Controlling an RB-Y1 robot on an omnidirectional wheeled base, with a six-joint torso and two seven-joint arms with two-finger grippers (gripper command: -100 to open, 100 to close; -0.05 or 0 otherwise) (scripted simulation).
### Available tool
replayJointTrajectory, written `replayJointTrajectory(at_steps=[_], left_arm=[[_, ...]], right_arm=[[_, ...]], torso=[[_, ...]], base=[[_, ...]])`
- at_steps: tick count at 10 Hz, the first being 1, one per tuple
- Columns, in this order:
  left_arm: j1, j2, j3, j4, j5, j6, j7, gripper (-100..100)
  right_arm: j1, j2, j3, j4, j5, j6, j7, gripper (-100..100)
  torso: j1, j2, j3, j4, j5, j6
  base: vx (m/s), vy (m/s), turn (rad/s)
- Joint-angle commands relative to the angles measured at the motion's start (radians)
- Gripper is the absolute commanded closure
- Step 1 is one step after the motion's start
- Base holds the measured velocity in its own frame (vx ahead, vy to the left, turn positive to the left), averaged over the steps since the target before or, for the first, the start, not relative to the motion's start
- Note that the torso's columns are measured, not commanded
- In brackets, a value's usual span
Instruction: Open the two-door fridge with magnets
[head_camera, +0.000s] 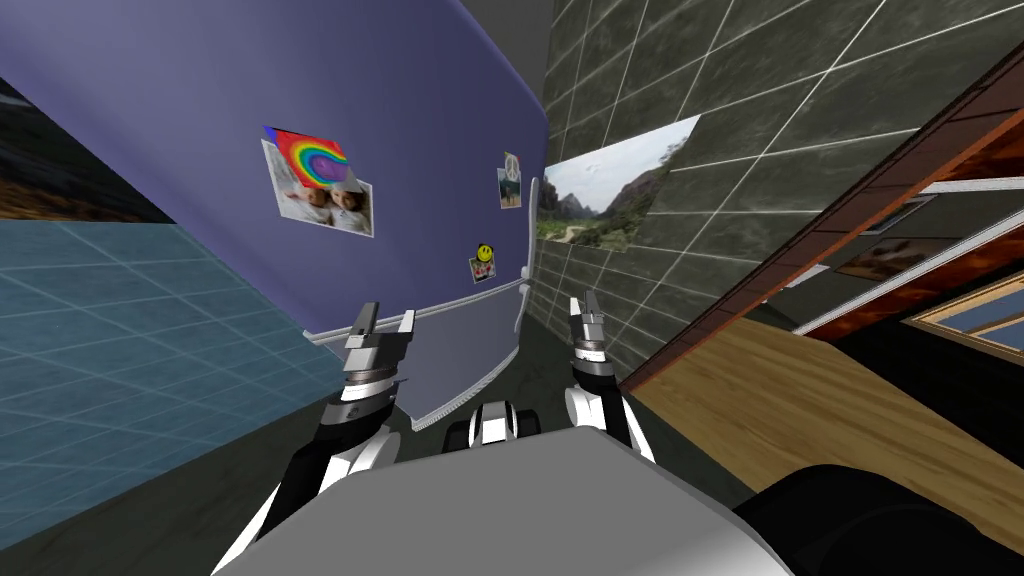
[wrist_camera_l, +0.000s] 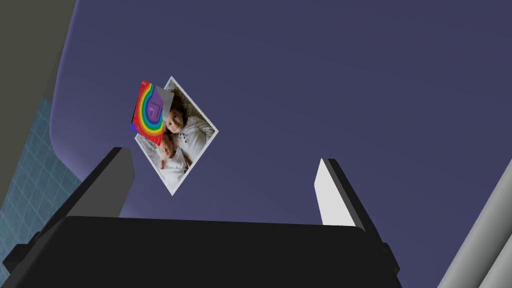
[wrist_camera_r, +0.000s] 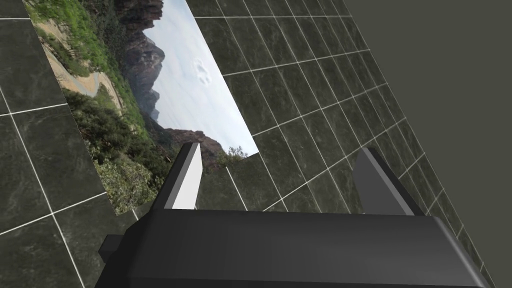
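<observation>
The violet fridge (head_camera: 200, 120) stands close ahead on my left, its top cut off. A pale seam splits it into two doors, the lower one partly hidden behind the left tool (head_camera: 384, 325). Two grey handles run down its right edge. The left tool and the right tool (head_camera: 586, 308) are both spread, holding nothing. There are three magnets: rainbow magnet (head_camera: 318, 160), peace-sign magnet (head_camera: 511, 165) and smiley magnet (head_camera: 484, 253). The papers under the smaller two are hard to make out.

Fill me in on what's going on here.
The robot faces a purple fridge door dotted with magnets. Its left tool is open and aimed at the door near a baby photo, touching nothing. The right tool is open too, aimed at the tiled wall. Neither tool holds the handle yet.
</observation>
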Motion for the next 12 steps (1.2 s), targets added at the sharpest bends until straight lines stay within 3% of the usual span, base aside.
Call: replayJointTrajectory(at_steps=[1,12], left_arm=[[0.013,0.01,-0.038,0.022,0.006,0.004,0.007,-100],[0.041,0.005,-0.162,0.097,0.038,0.035,0.039,-100]], right_arm=[[0.0,0.0,0.0,0.0,0.0,0.0,0.0,0],[0.0,0.0,0.0,0.0,0.0,0.0,0.0,0]], torso=[[-0.001,0.0,0.001,0.0,0.0,0.0],[0.0,0.001,0.001,0.001,0.0,0.0]], base=[[0.148,-0.169,0.136],[0.138,-0.171,0.121]])
